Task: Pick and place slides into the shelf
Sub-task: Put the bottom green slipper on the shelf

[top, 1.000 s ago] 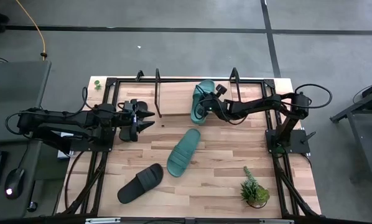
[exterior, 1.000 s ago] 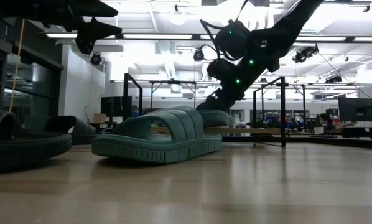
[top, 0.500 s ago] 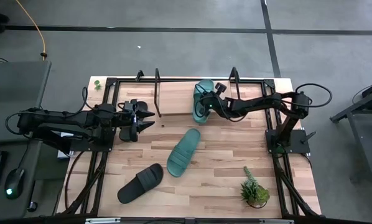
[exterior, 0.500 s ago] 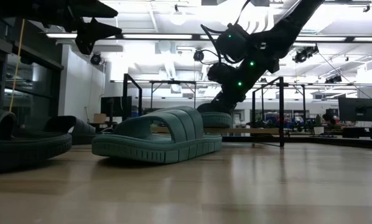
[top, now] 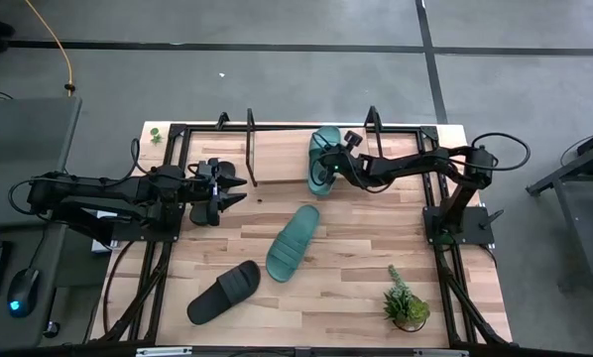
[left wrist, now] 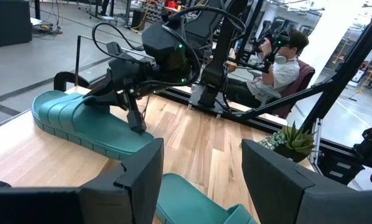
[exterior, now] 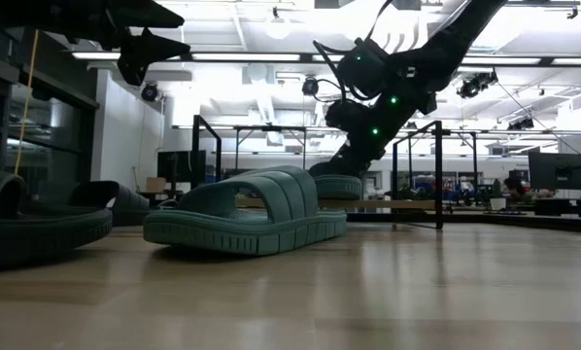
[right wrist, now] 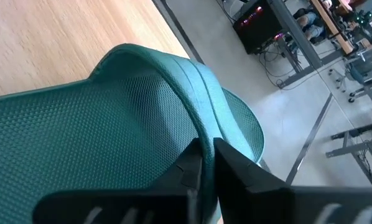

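one teal slide lies on the shelf at the far edge of the desk, and the right gripper is on it: in the right wrist view its jaws pinch the rim of the strap, nearly pressed together around that thin edge. i judge this slide as good as placed, though the grip is not yet let go. a black slide appears to sit on the bare desk left of the shelf, mostly hidden under the left gripper, which hovers there with its jaws spread and nothing between them. that slide is not placed yet.

three slides are left, by the look of it. the second teal slide lies on the bare desk just in front of the shelf, slanted. the second black slide lies farther from the shelf, toward the near left of the desk.

the desk is pale wood planking. a small potted plant stands well away from the shelf, near the right front corner. beyond it is grey floor with dark lines; the left wrist view shows a seated person behind the right arm's base.
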